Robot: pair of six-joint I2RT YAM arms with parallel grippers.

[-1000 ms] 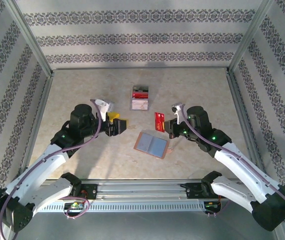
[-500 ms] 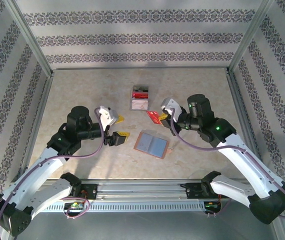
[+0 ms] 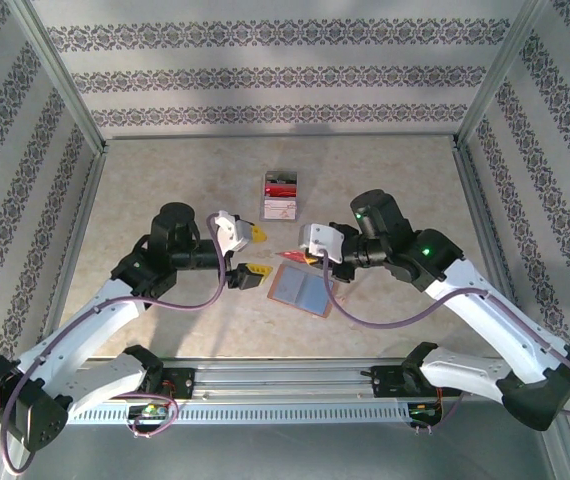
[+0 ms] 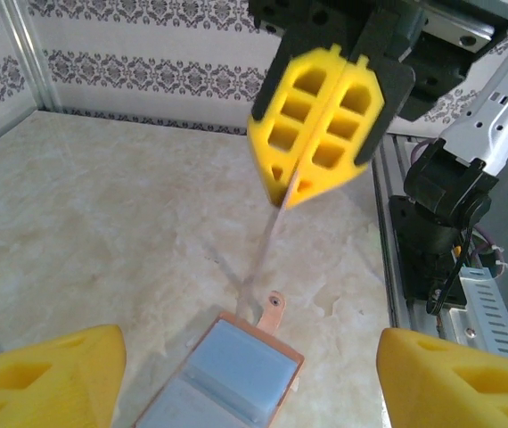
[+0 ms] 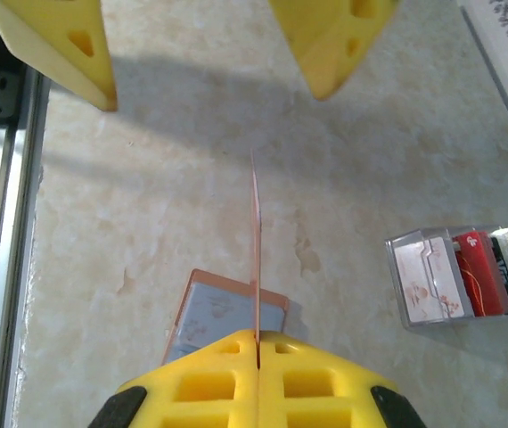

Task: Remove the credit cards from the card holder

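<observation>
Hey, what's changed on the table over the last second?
The right gripper, shut on the red card, swung left to just above the card holder; the open left gripper moved right toward it. The card holder and the clear card box stayed put.

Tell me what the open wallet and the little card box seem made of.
The open salmon-rimmed, grey-blue card holder looks like matte leather or imitation, with a snap tab. The small clear card box looks like glossy transparent plastic: cards show through its walls.
</observation>
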